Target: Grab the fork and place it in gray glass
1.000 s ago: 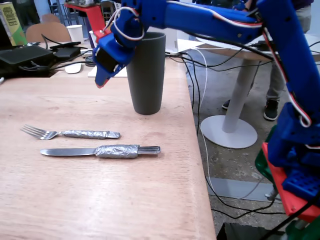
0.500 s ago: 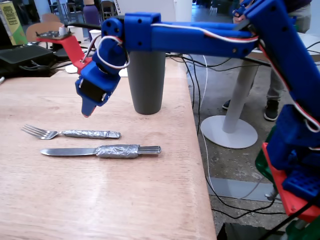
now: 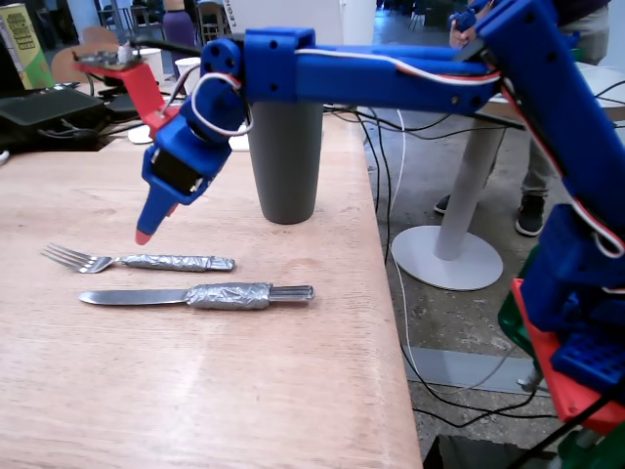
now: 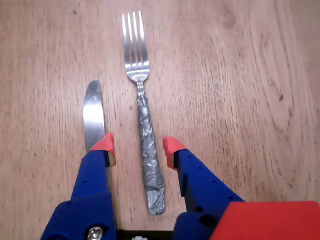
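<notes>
Two pieces of cutlery lie side by side on my table (image 3: 195,391) in the fixed view, left of centre: the fork (image 3: 137,261) farther back with its tines pointing to the left edge, and the knife (image 3: 195,294) just in front of it, blade also to the left. Both have handles wrapped in crinkled foil. I see the gray glass (image 3: 286,161) standing upright in the upper middle, near the table's right edge and well apart from the fork. My blue arm (image 3: 391,73) reaches in from the right, partly crossing in front of the glass, and the claw (image 3: 145,235) hangs tip-down above the fork's neck, not touching it.

From the wrist view, the fork (image 4: 145,125) runs up the middle of the frame, tines toward the top edge. The claw (image 4: 136,146) is partly open, empty, its two red-tipped fingers (image 4: 171,146) straddling the foil handle with wood showing on either side. The knife (image 4: 93,112) lies to the left of the fork, its handle mostly hidden behind the left finger.
</notes>
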Controlling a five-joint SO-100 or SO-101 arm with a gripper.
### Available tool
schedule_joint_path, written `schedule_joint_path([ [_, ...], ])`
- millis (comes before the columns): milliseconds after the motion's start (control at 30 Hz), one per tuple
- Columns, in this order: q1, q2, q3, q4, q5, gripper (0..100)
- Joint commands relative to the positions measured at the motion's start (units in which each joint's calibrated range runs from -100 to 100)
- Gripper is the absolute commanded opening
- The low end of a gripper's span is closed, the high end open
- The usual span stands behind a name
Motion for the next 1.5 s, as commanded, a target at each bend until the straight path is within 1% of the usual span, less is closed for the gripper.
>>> schedule_joint_path([
  [0, 0.63, -0.79, -2.28, -3.45, 0.1, 22],
  [133, 0.12, -0.62, -2.28, -3.69, 0.2, 22],
  [200, -1.23, 0.41, -2.28, -3.61, 1.71, 22],
  [267, -1.4, 0.92, -1.62, -3.12, 3.22, 26],
  [333, -0.73, 1.95, -1.52, -2.63, 3.08, 31],
  [367, -0.56, 2.47, -1.52, -2.63, 3.08, 32],
  [533, 0.63, 3.15, -2.18, -2.55, 2.83, 32],
  [667, 4.86, 3.24, -2.18, -2.55, 2.78, 31],
  [767, 5.36, 3.15, -1.71, -2.38, 2.78, 31],
  [933, 6.38, 3.15, -2.28, 2.96, 2.69, 31],
  [1033, 8.07, 3.15, -2.37, 2.96, 0.24, 31],
  [1167, 8.07, 3.15, -2.37, 3.45, 0.15, 31],
  [1367, 8.07, 3.15, -2.37, 9.85, 0.15, 31],
  [1467, 8.07, 3.15, -2.37, 10.59, 0.15, 31],
])
